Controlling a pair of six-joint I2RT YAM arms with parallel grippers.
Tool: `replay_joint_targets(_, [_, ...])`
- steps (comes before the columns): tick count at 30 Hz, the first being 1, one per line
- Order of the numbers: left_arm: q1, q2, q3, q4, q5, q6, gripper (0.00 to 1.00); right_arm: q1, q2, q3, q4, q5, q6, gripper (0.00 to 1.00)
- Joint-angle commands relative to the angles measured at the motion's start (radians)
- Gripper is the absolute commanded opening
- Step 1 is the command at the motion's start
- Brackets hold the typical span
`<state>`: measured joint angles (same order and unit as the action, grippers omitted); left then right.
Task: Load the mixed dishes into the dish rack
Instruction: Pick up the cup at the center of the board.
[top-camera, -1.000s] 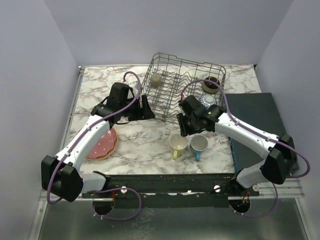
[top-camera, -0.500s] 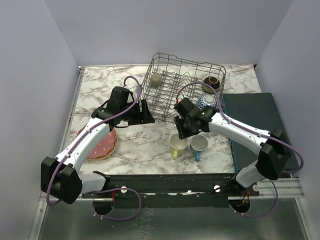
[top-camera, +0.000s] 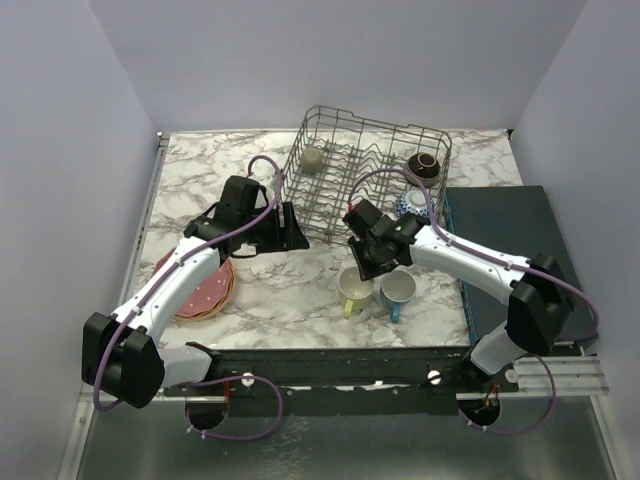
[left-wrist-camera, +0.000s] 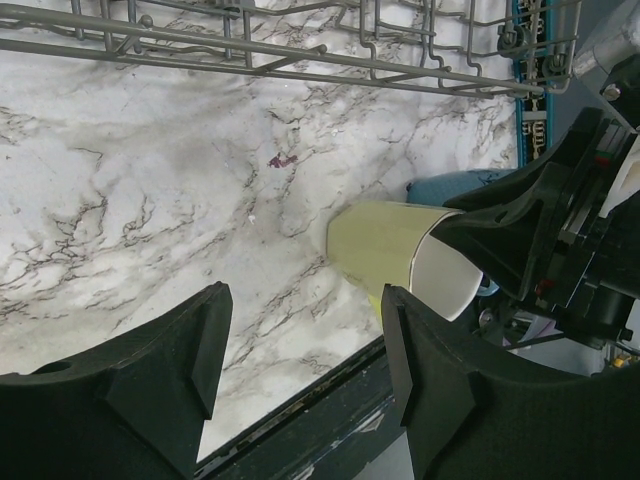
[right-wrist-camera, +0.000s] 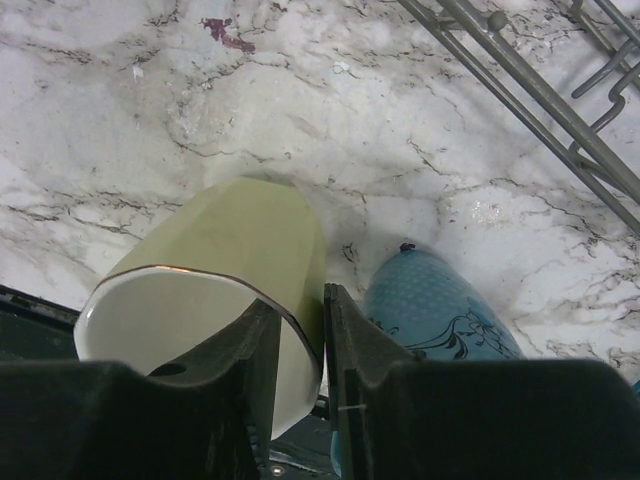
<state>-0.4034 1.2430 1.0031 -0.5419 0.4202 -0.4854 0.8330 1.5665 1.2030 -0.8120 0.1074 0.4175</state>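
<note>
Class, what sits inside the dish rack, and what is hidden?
In the dish rack: a grey-beige mug back left, a dark brown bowl back right, a blue-white patterned bowl nearer, partly covered by a purple cable.

Left wrist cam: left gripper has its jaws spread wide, with mostly white grey-veined marble tabletop between the black fingers. Grey metal wire dish rack runs along the top edge, standing on the marble. Small reddish stain on the tabletop just below the rack. Pale yellow ceramic mug sits right of centre, its white inside facing right. Right gripper, black, is at the mug's rim, one finger overlapping the lip; grip can't be judged from here. Blue mug is touching or just behind the yellow one, mostly hidden. Dark teal edge top right. Dark table rail along the bottom.
</note>
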Motion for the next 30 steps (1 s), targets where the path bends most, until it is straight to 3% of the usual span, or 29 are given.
replay_joint_targets(1, [-0.005,-0.015,-0.017,0.017,0.024,0.007,0.68,0.020,0.036,0.001,-0.017,0.023,0.005,0.25])
replay_joint_targets(6, [-0.005,-0.017,-0.024,0.021,0.026,0.006,0.68,0.025,0.043,0.013,-0.022,0.027,0.005,0.16])
replay_joint_targets(11, [-0.005,-0.020,-0.032,0.023,0.028,0.008,0.68,0.029,0.034,0.023,-0.024,0.020,0.011,0.01])
replay_joint_targets(19, [-0.005,-0.030,-0.033,0.023,0.036,0.010,0.73,0.029,0.014,0.039,-0.014,0.008,0.020,0.01])
replay_joint_targets(30, [-0.004,-0.054,-0.026,0.029,0.063,0.024,0.87,0.029,-0.040,0.040,0.018,-0.013,0.031,0.01])
